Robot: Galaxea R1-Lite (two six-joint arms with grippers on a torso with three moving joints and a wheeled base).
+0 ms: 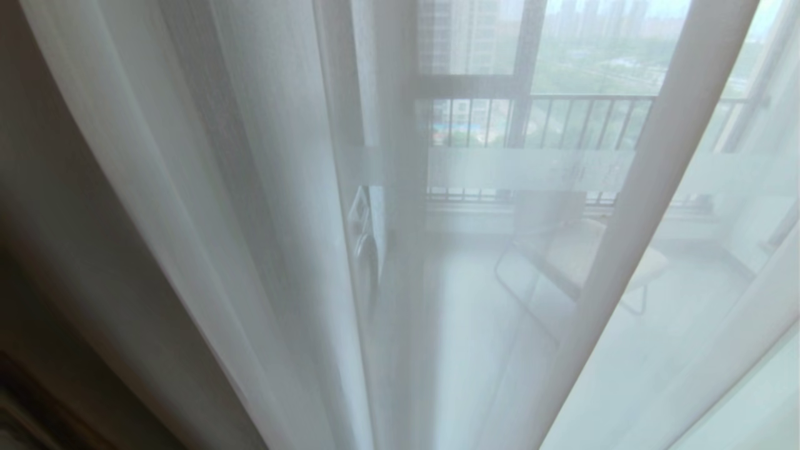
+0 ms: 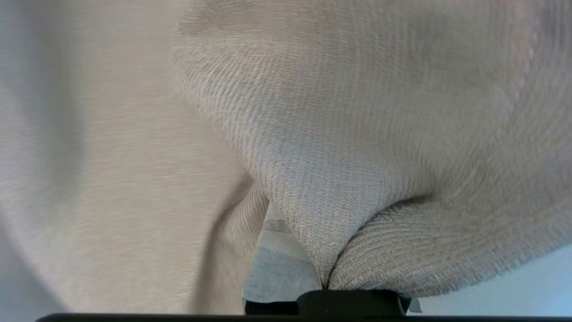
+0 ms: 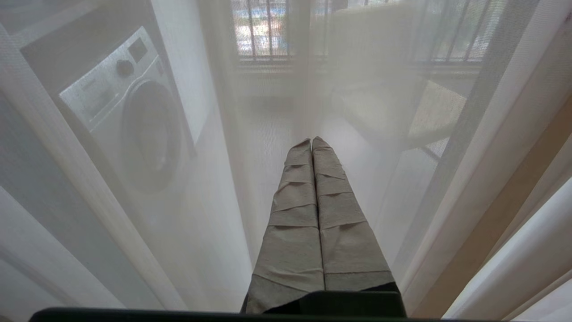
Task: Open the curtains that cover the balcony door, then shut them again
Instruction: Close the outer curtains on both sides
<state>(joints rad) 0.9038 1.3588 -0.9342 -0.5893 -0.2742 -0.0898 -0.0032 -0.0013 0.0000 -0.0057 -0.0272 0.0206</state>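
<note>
left gripper [image 2: 328,286]: closest thing to the left wrist camera, clamped tight on a bunched fold of the thick curtain, fabric pinched right where the tape-wrapped fingers [image 2: 277,268] meet

thick curtain [image 2: 339,134]: beige-grey woven drape, fills pretty much the whole left wrist view, puckered into a crease at the grip

right gripper [image 3: 312,142]: fingers pressed together, nothing between them, pointing at the sheer and not touching anything as far as I can see

sheer curtain [image 1: 262,206]: thin white layer hanging in folds across the head view, everything else shows through it

balcony door [image 1: 525,169]: behind the sheer, dark frame with a frosted white band across the glass

washing machine [image 3: 129,116]: on the balcony, left side

chair [image 1: 575,262]: on the balcony floor beyond the glass, near the railing [image 1: 562,119]
</note>
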